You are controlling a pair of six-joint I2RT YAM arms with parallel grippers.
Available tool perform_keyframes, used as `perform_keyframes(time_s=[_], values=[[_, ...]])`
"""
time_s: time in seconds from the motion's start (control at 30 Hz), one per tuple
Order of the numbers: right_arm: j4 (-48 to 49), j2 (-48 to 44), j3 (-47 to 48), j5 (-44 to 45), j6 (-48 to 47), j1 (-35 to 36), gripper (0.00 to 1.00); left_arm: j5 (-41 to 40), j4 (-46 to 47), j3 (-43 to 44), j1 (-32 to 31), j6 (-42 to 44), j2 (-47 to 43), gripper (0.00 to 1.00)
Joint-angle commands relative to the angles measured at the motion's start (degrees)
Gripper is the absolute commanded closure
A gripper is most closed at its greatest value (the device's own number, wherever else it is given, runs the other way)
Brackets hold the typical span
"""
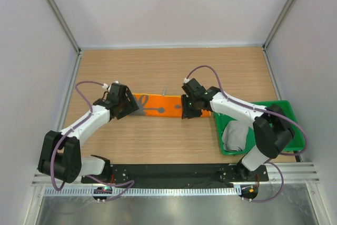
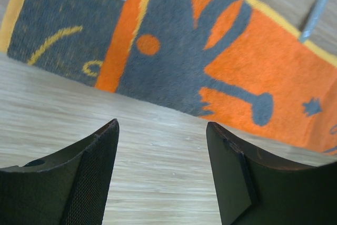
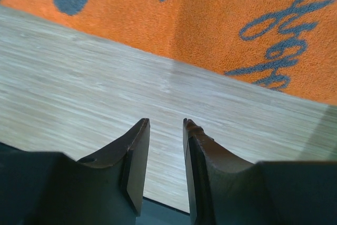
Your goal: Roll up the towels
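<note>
Left gripper (image 2: 162, 125) wide and empty, right gripper (image 3: 166, 122) narrowly parted and empty, both at the near edge of the orange towel (image 1: 163, 104) lying flat; the grey towel (image 1: 235, 135) sits in the tray (image 1: 287, 105). We judge the orange roll unstarted: next, pinch one end.

The top camera looks down from above and behind the arms at the whole table (image 1: 158, 140). Each wrist camera looks forward, very close, over the near edge of the orange towel (image 2: 253, 67): the left one at its left part, the right one at its right part.
</note>
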Motion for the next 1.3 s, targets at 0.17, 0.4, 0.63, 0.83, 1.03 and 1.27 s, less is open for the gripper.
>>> perform_keyframes(time_s=[0.17, 0.4, 0.63, 0.83, 1.03, 1.27], values=[[5.82, 6.17, 0.10, 5.10, -0.83, 0.29, 0.66, -5.52, 5.57, -4.92, -0.13, -1.32, 1.20, 0.32], [6.18, 9.69, 3.53, 4.31, -2.15, -2.70, 0.78, -7.47, 7.94, -3.33, -0.13, -0.53, 1.38, 0.33], [5.12, 12.33, 4.67, 3.96, -3.11, -6.74, 0.84, -10.27, 9.26, -0.52, -0.04, 0.35, 6.20, 0.39], [2.23, 11.54, 3.36, 6.06, -4.08, -8.24, 0.85, -10.46, 10.84, -0.25, 2.15, 0.53, 13.40, 0.40], [1.52, 11.36, 2.91, 5.90, -3.91, -8.33, 0.85, -9.84, 11.73, -1.40, 6.20, 0.79, 15.44, 0.41], [3.80, 17.59, 7.65, 2.20, -2.85, -6.13, 0.85, -10.01, 9.88, -1.40, 13.93, 2.46, 13.68, 0.41]])
